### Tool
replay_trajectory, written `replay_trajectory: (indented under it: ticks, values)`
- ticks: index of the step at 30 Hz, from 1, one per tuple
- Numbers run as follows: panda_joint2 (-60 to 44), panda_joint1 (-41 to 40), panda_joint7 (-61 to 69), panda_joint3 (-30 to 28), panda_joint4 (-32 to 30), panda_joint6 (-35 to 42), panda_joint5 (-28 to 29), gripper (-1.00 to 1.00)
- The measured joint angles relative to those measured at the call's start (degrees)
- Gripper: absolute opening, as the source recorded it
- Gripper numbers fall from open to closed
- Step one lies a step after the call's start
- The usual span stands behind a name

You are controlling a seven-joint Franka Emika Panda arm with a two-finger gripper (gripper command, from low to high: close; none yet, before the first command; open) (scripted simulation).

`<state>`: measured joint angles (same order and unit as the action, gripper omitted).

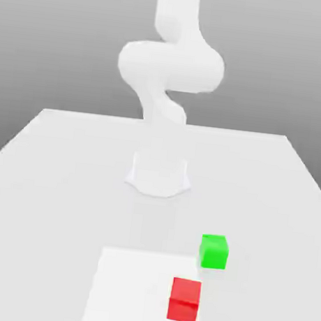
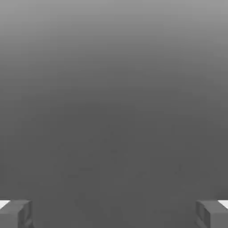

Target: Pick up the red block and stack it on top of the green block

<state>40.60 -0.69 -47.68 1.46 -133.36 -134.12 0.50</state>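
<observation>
The red block (image 1: 184, 301) sits on the table near the front edge, right of centre in the exterior view. The green block (image 1: 213, 251) rests just behind it and slightly to the exterior view's right, with a small gap between the two. In the hand view my gripper (image 2: 114, 213) is open: its two grey fingertips (image 2: 15, 213) stand far apart, with nothing between them and plain grey background beyond. The white arm (image 1: 170, 66) rises folded above its base, well behind both blocks.
The arm's round base (image 1: 159, 174) stands mid-table. A lighter square patch (image 1: 127, 293) marks the table (image 1: 49, 179) at the front, and the red block rests on its right part. The table's edges run off towards the front at both sides.
</observation>
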Motion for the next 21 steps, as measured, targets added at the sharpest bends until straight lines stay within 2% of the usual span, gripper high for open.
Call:
replay_trajectory:
  ticks: [11,21]
  values:
    - [-23.25,-1.99,-8.51,5.42,-6.98,-10.35,2.72,0.0]
    - [-43.91,-0.61,-14.98,7.41,-13.25,-19.68,3.54,0.0]
